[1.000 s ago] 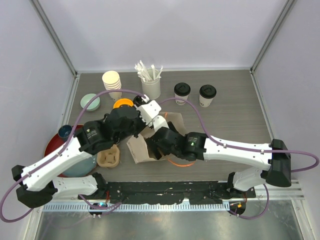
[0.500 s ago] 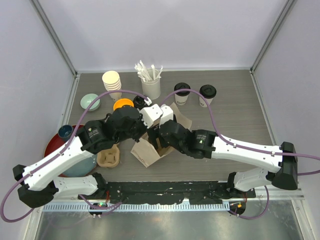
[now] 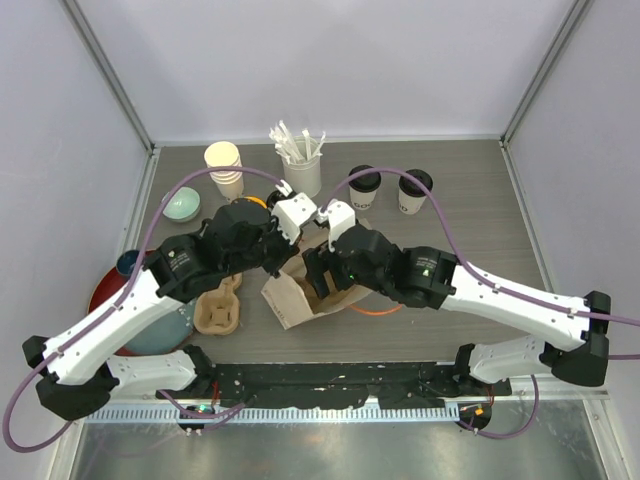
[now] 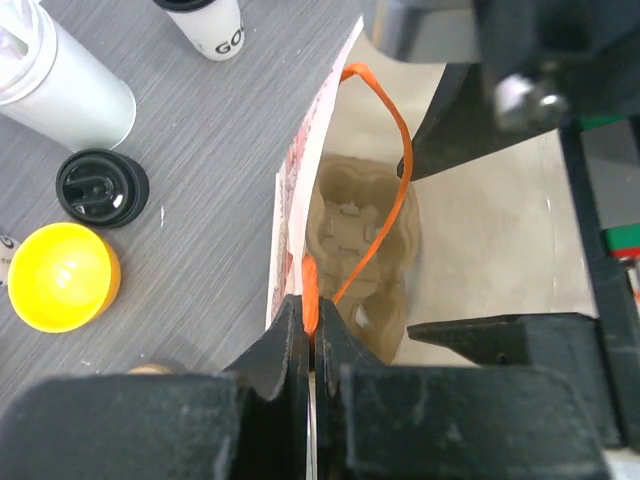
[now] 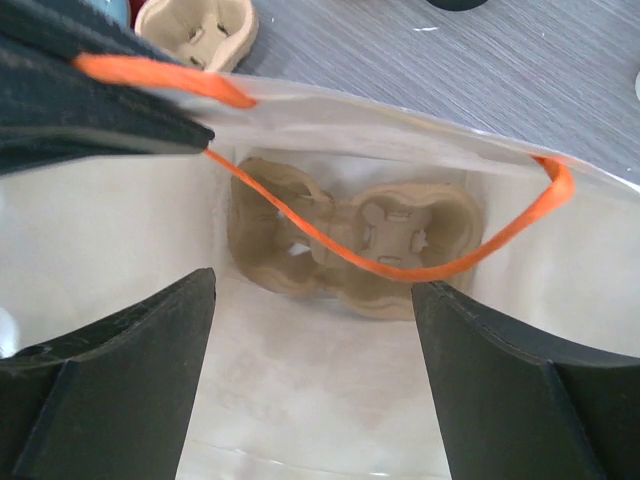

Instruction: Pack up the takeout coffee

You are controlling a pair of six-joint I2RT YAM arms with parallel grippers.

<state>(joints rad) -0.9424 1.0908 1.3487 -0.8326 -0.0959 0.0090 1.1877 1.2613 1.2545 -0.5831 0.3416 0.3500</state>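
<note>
While the left gripper (image 4: 311,322) has its fingers pressed together on the rim of the paper bag (image 3: 288,298), right where one orange handle (image 4: 385,190) is fixed, the right gripper (image 5: 312,290) reaches into the bag's mouth with its fingers spread wide, one toward each side wall. At the bottom of the bag lies a brown pulp cup tray (image 5: 352,236), with the handle's loop hanging across above it. A second tray (image 3: 218,311) of the same kind sits on the table just left of the bag. Both coffee cups (image 3: 364,180) (image 3: 415,183), lids on, stand upright side by side at the back right of the table, behind the bag and apart from it. A loose black lid (image 4: 101,187) and a yellow bowl (image 4: 60,277) rest beside the bag, near a white pot of stir sticks (image 3: 301,165).
</note>
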